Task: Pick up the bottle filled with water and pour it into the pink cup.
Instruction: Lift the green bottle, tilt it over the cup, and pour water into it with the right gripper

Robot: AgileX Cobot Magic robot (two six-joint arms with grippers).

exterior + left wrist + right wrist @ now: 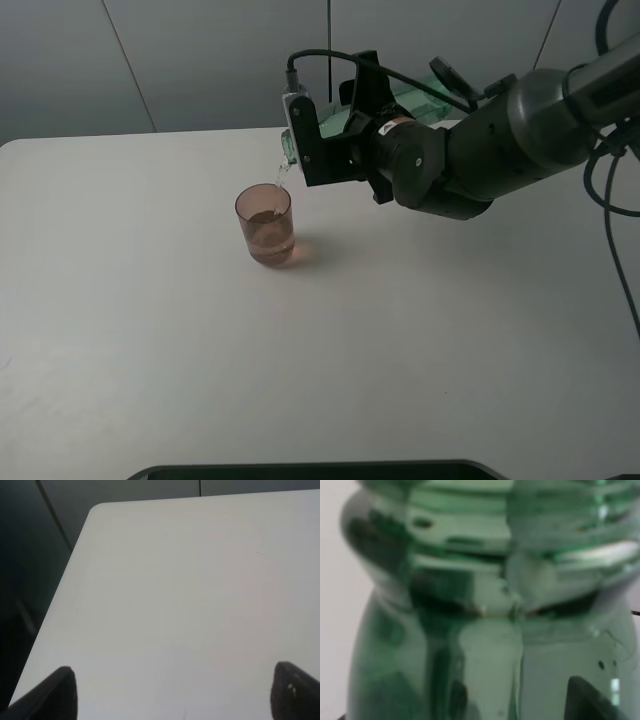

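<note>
The pink cup (265,225) stands upright on the white table (150,330), partly filled with liquid. My right gripper (345,130) is shut on the green-tinted bottle (290,148) and holds it tipped nearly level, neck just above the cup's far rim. A thin stream of water (281,178) runs from the neck into the cup. The right wrist view is filled by the bottle's ringed neck (485,610), with one dark finger (590,700) against it. My left gripper (175,690) is open and empty over bare table, away from both; it is out of the exterior view.
The table's far left corner and edge (75,550) show in the left wrist view, with dark floor beyond. Black cables (615,200) hang at the right. A dark rounded object (310,470) sits at the table's front edge.
</note>
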